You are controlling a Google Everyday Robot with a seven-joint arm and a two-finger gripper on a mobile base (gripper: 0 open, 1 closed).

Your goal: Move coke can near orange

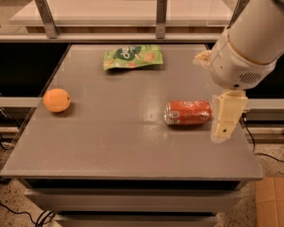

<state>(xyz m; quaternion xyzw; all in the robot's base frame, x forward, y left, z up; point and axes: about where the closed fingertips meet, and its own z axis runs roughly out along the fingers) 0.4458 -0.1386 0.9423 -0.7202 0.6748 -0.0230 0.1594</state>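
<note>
Closest to the lens, the bare front stretch of a grey worktop (pixel 133 150) runs below the coke can (pixel 188 112), with a brown cardboard box (pixel 270 201) on the floor down to the can's right and dark cables (pixel 40 217) on the floor far down to its left.

The coke can lies on its side right of the worktop's middle. Its length runs left to right, and its silver end and small white label patch face left.

Just to the can's right hangs the robot's gripper (pixel 212 96). Its jaws stand wide apart and hold nothing. One cream jaw points down just beside the can's right end, and whether it touches the can cannot be told. The other shows beyond the can, up and to its right. Between them sits the bulky white arm (pixel 253 40), which fills the corner above and right of the can.

Well apart from the can, far to its left and a little farther back, the orange (pixel 57 99) rests near the worktop's left edge. Open grey surface lies between the two.

Farther back than the can and to its left, a flat green snack bag (pixel 132 57) lies close to the worktop's far edge.

Beyond that, behind the can, metal uprights (pixel 161 17) stand before a pale shelf (pixel 111 11).
</note>
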